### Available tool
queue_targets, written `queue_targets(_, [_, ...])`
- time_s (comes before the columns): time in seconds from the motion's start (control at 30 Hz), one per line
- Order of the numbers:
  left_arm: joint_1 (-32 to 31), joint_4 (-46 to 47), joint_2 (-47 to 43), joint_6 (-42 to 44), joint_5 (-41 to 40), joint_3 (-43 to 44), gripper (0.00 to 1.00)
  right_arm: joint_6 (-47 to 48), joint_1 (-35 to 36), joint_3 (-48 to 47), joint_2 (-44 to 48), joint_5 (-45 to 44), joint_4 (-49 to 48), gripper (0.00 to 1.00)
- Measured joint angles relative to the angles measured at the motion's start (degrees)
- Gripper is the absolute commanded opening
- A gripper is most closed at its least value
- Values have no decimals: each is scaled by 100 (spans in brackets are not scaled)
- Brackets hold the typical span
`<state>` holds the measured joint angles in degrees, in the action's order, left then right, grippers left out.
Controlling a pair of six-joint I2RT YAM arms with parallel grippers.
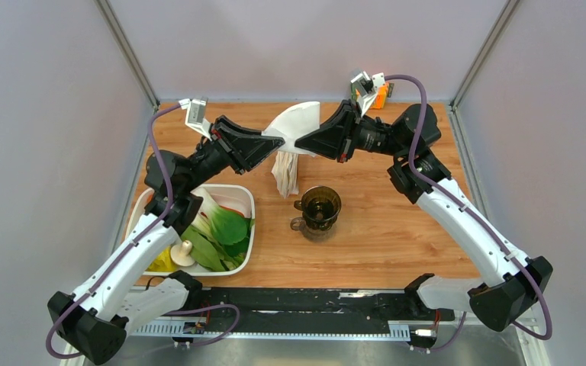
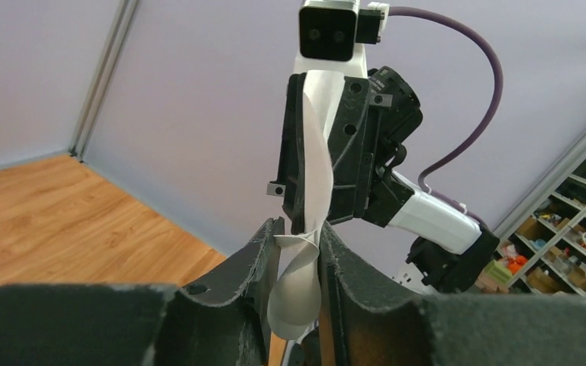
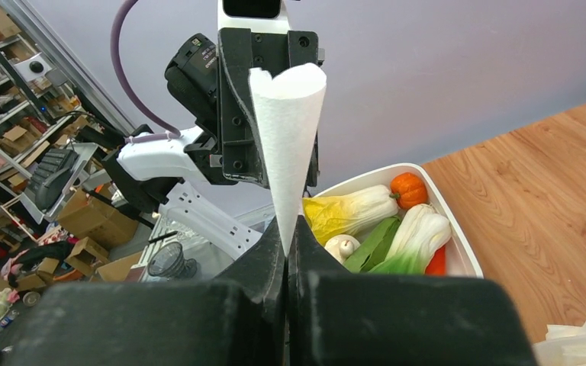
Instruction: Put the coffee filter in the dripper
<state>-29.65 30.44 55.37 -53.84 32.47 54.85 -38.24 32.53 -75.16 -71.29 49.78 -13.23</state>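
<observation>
While pinching the filter [image 3: 288, 130] by its point in the shut right claw [image 3: 287, 232], holds it in the air over the far middle of the bench [image 1: 397, 236], open mouth turned to the left claw [image 2: 299, 244]. Looks meant to steady the cone at one end so that the other end can be spread. Shows the left claw narrow around a curled edge of the paper; cannot tell whether pinching it or only bracketing it. Probably aims to part the two layers, since a flat filter will not seat. Finds the dripper [image 1: 320, 207] upright near the bench's middle, no filter in it yet, below the filter and toward the near edge from it, apart from both claws. Calls next for opening the cone, then lowering it point first.
</observation>
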Motion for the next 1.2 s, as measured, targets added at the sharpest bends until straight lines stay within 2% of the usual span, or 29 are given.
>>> queue_targets(0.13, [15,-48,-46,7,-7,-11,7,-50,-20,0,0,15,2,0])
queue_targets(0.23, [66,-94,-103,13,26,-37,1,-72,-26,9,0,61,4,0])
queue_targets(0.27, [87,-107,-109,0,50,-44,0,-72,-26,13,0,85,9,9])
queue_targets(0.3, [96,-109,-109,-9,68,-48,0,-70,-26,13,0,98,11,24])
queue_targets(0.33, [105,-114,-109,-11,92,-50,0,-72,-26,15,0,131,22,44])
queue_targets(0.37, [122,-107,-109,-13,98,-55,0,-90,-39,22,0,162,39,59])
queue_targets(0.4, [151,-92,-116,-17,101,-55,0,-79,-57,22,0,210,55,66])
queue_targets(0.47, [186,-70,-120,-31,114,-55,0,48,-81,24,0,299,122,68])
queue_targets(0.53, [203,-63,-120,-33,140,-55,0,278,-92,24,0,378,289,67])
queue_targets(0.63, [203,-59,-118,-37,179,-55,0,619,-92,24,0,439,568,59])
queue_targets(0.8, [203,-59,-70,-101,254,-52,2,1060,-92,24,0,487,837,18])
queue_targets(0.87, [203,-70,-31,-116,299,-46,11,1209,-92,22,0,485,896,2])
queue_targets(0.9, [203,-92,-13,-118,313,-39,25,1270,-92,22,0,487,933,0])
queue_targets(0.93, [203,-122,2,-116,328,-33,32,1331,-92,22,0,487,962,0])
queue_targets(0.97, [205,-190,9,-116,341,-20,43,1399,-92,22,0,483,1005,0])
queue_targets(1.1, [205,-516,4,59,402,72,58,1617,-92,22,2,470,1106,0])
queue_targets(1.2, [199,-575,0,111,531,79,60,1676,-92,20,9,459,1154,0])
